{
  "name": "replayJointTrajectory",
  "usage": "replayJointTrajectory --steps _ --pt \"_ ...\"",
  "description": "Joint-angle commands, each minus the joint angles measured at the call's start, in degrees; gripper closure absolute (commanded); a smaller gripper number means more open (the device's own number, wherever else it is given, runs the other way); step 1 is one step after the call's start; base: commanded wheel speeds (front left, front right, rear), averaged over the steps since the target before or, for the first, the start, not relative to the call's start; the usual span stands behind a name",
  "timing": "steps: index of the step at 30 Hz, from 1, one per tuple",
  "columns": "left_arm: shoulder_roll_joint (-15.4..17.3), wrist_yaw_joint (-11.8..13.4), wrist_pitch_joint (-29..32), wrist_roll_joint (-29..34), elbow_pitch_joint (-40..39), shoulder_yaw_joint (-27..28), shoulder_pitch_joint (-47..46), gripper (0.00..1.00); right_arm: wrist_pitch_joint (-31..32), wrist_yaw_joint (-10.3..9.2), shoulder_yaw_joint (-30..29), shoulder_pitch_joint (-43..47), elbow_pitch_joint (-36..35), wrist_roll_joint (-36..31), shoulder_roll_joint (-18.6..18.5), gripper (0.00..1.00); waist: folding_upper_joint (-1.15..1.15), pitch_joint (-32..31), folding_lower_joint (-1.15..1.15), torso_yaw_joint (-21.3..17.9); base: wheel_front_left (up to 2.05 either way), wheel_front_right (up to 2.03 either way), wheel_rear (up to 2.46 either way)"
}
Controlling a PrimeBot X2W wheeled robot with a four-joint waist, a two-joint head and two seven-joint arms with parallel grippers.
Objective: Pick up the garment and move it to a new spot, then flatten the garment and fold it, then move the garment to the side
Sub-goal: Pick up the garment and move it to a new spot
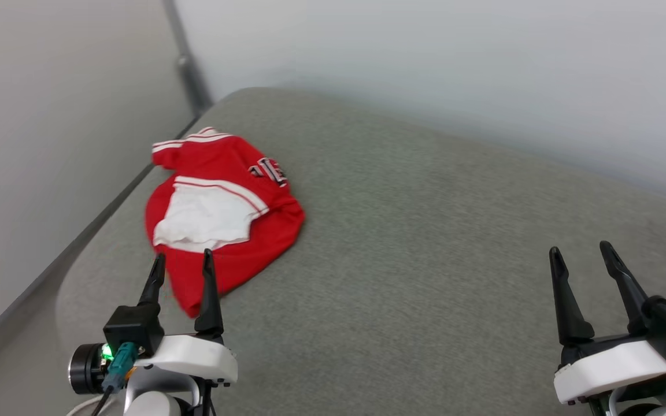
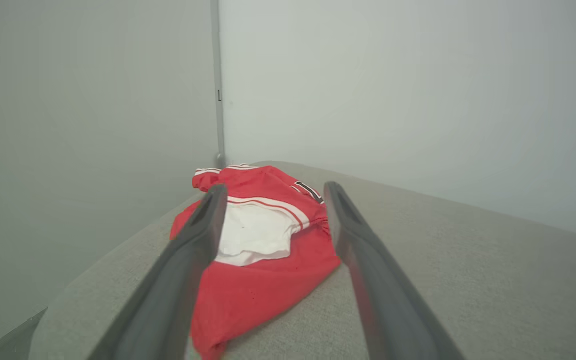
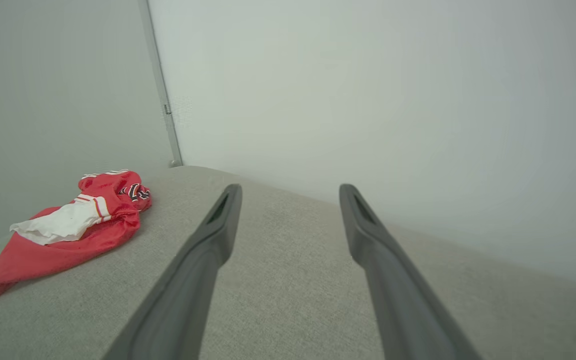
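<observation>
Pale walls are seen behind a grey padded surface. Along its left edge, toward the far corner, the garment is laid crumpled, red with a white sleeve on top, its long axis running away from the robot. Its near tip is found just ahead of the left gripper, whose fingers are spread and empty. The right gripper, likewise spread and empty, is placed well apart toward the right edge, so the left arm is judged nearer.

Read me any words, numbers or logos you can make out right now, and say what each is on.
On the garment: black, white-outlined lettering at its far edge, crumpled into a fold and only partly showing; unreadable.
Nothing else readable in any view.
</observation>
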Motion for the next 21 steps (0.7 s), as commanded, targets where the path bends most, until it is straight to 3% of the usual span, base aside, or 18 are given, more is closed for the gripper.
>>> replayJointTrajectory --steps 1,5,16,21 --pt "-0.1 -0.1 -0.1 -0.3 -0.2 0.2 0.4 0.00 0.4 -0.03 0.1 -0.4 -0.3 -0.2 0.1 0.00 0.00 0.1 0.00 3.6 0.00 0.00 0.00" --pt "-0.1 -0.7 -0.1 -0.8 -0.3 1.7 0.7 0.00 0.8 -0.03 0.7 -0.5 -0.9 -0.4 0.0 0.00 0.00 0.1 0.00 6.2 0.00 0.00 0.00" --pt "-0.1 -1.3 -0.1 -2.5 -1.4 3.3 0.5 0.00 1.7 -0.03 2.4 -2.3 -1.0 -1.4 0.0 0.00 0.00 1.6 0.00 6.7 0.00 0.00 0.00" --pt "-0.2 -2.7 -0.1 -3.6 1.5 2.8 -3.2 0.00 2.5 -0.03 1.6 -2.0 -2.7 -2.2 0.0 0.00 0.00 3.5 0.00 6.5 0.00 0.00 0.00"
